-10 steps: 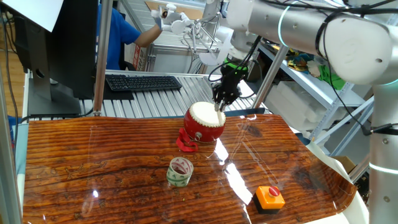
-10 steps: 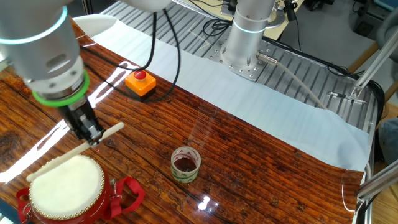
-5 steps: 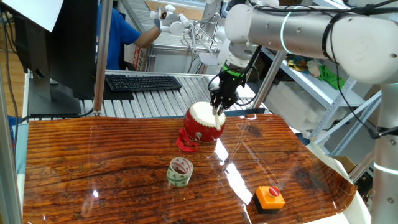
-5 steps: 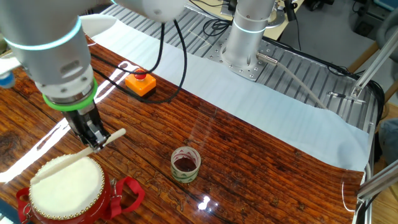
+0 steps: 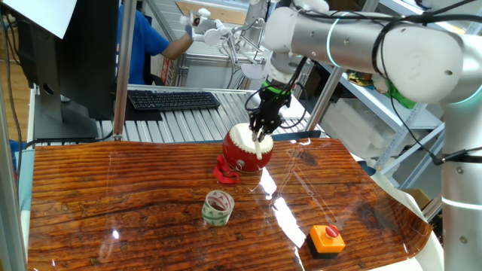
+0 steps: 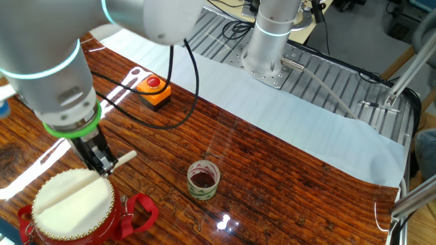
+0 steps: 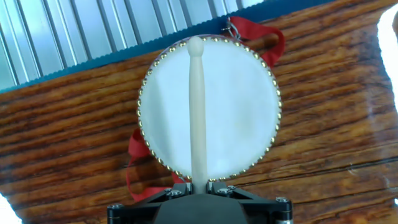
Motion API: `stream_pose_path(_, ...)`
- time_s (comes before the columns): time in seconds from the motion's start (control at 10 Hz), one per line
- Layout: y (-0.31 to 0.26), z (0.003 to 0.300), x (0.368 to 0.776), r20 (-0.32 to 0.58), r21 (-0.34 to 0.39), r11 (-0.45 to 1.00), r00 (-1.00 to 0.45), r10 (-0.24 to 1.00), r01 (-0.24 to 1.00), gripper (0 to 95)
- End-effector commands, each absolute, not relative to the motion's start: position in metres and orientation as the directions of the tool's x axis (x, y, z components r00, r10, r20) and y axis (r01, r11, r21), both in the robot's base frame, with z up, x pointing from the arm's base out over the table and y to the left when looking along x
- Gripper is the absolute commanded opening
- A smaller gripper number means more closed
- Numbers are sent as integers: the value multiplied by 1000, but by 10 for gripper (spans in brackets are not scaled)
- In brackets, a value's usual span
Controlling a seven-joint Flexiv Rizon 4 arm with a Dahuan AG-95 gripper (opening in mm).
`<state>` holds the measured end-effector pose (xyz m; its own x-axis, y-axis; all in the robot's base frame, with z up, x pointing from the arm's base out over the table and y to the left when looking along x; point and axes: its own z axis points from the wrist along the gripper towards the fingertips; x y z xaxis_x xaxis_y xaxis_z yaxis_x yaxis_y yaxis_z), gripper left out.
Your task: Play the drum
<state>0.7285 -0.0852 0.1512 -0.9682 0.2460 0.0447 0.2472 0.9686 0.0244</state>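
Cream skin on the red drum (image 5: 246, 149) looks taut and springy, the barrel light enough to skid on the glossy bench (image 5: 113, 203). My hand (image 6: 101, 163) is clamped on a stiff wooden stick (image 7: 198, 112) by its butt, held above the drumhead.

Around the drum (image 6: 73, 207) your counter (image 6: 286, 177) lies open; only the tape roll (image 6: 203, 180) and the orange button (image 6: 152, 90) obstruct.
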Motion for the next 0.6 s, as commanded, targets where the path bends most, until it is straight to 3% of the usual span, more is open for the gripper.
stream_pose_path(0.1,-84,148,729,71,18,969,-967,245,247,0)
stream_pose_path(0.6,-83,139,733,175,-6,969,-954,243,246,0)
